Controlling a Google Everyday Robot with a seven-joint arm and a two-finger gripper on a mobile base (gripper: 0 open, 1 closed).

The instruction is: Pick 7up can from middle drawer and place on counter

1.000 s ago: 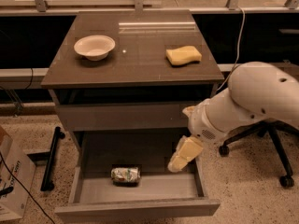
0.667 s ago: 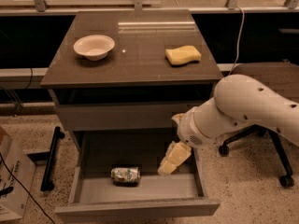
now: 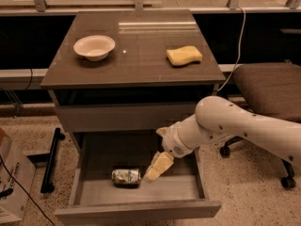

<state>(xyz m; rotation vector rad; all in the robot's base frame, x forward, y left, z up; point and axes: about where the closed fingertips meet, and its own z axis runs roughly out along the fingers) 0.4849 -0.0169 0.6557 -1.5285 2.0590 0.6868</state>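
The 7up can point(image 3: 126, 176) lies on its side on the floor of the open middle drawer point(image 3: 141, 192), towards the left front. My gripper point(image 3: 157, 166) hangs over the drawer on the white arm point(image 3: 225, 126), its pale fingers pointing down and left, just right of the can and apart from it. The counter point(image 3: 136, 51) is the dark glossy top of the cabinet above.
A white bowl point(image 3: 94, 46) and a yellow sponge point(image 3: 184, 55) sit on the counter. An office chair point(image 3: 273, 93) stands to the right, a cardboard box point(image 3: 11, 182) and a black stand point(image 3: 51, 159) to the left. A cable hangs at the back right.
My arm has swung left and down into the drawer, bringing the gripper closer to the can. The can has not moved.
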